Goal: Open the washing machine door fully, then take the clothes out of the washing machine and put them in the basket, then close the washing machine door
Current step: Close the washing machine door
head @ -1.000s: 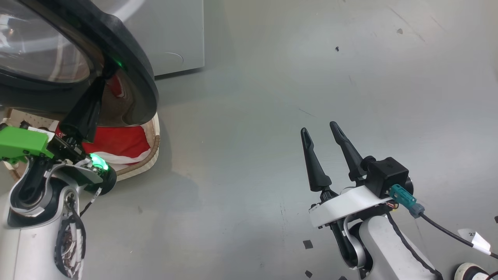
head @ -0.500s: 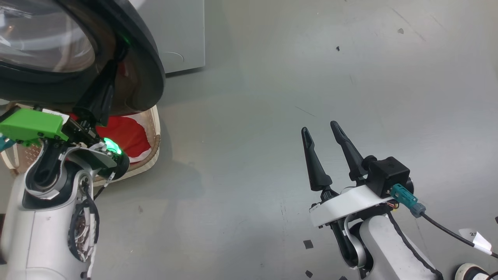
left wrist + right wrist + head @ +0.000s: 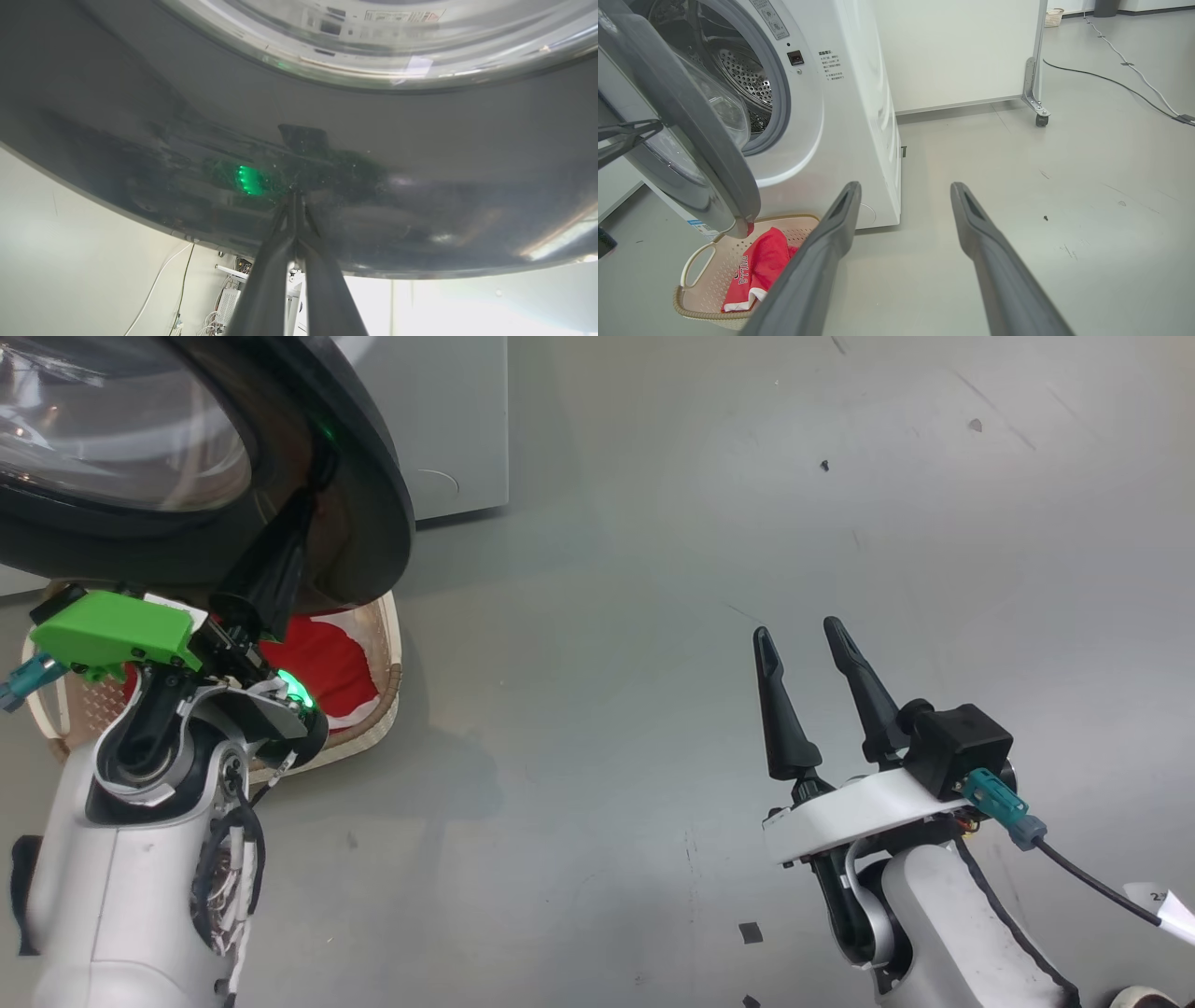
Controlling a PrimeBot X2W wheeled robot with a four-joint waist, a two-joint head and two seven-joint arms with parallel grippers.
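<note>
Two grippers show in the head view: the left gripper, fingers pressed together and holding nothing, pokes against the black rim of the washing machine door, which overhangs the basket of red clothes, while the right gripper stands well apart, parted and empty. Closer in, the left wrist view shows those tips touching the glossy rim below the glass bowl. From the right wrist, the washing machine stands open-drummed, the door half swung, the basket at its foot.
</note>
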